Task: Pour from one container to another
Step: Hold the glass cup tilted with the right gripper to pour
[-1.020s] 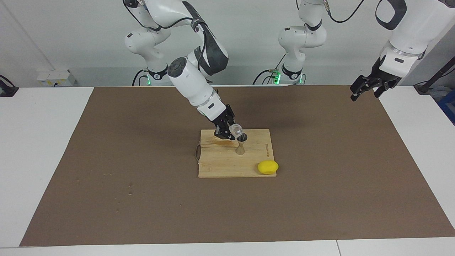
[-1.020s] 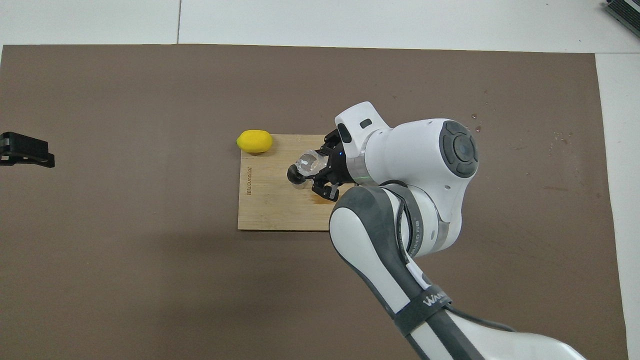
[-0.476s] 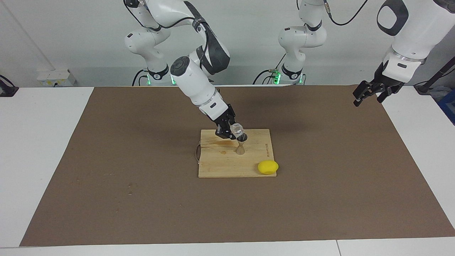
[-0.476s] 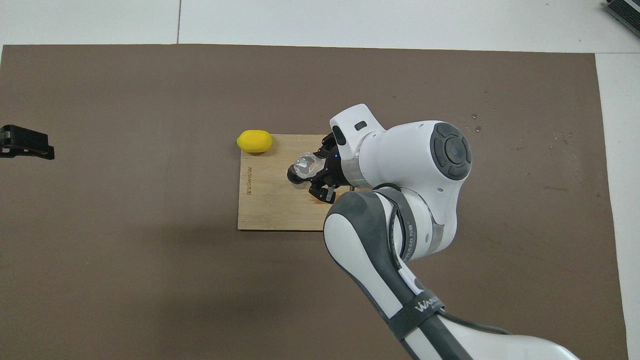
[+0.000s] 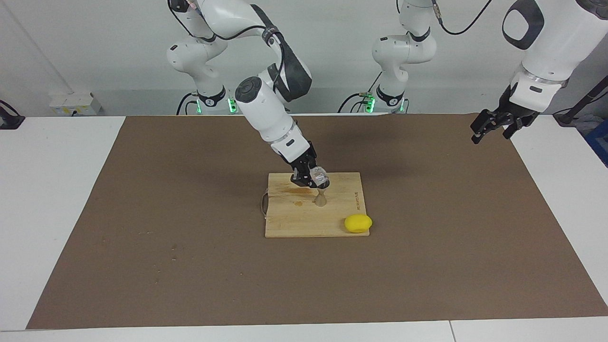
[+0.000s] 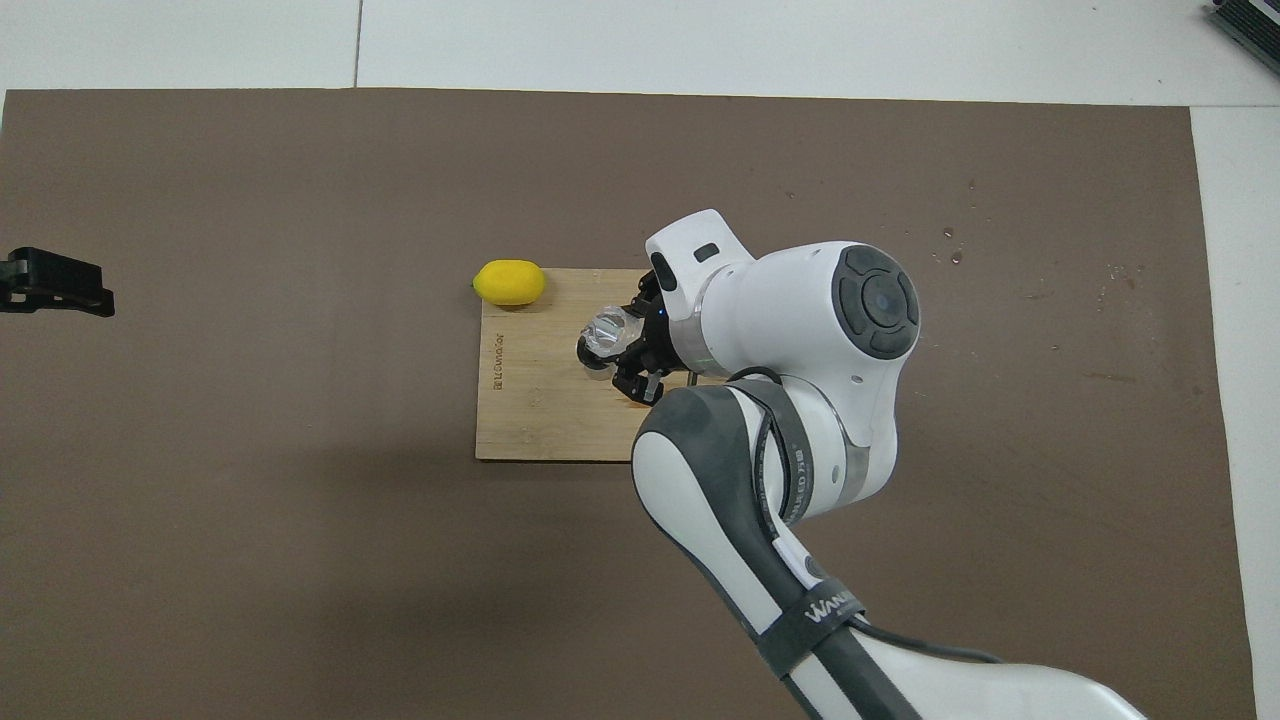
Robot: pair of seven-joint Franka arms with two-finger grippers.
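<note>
Right claw (image 5: 311,177) clamped on the clear glass cup (image 5: 319,178), cup tipped steeply, mouth over the top of the metal jigger (image 5: 321,195). Jigger upright on the wooden board (image 5: 294,221), mid-counter. Whether the cup's rim touches the jigger, I cannot tell. Yellow lemon (image 5: 358,223) sits at the board's corner, farther from me than the jigger. My left claw (image 5: 491,123) waits, fingers apart, over the mat's (image 5: 142,213) edge at its own end.

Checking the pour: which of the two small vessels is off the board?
The clear glass cup, tipped in the right pincer; the metal jigger stands upright on the wooden board.
</note>
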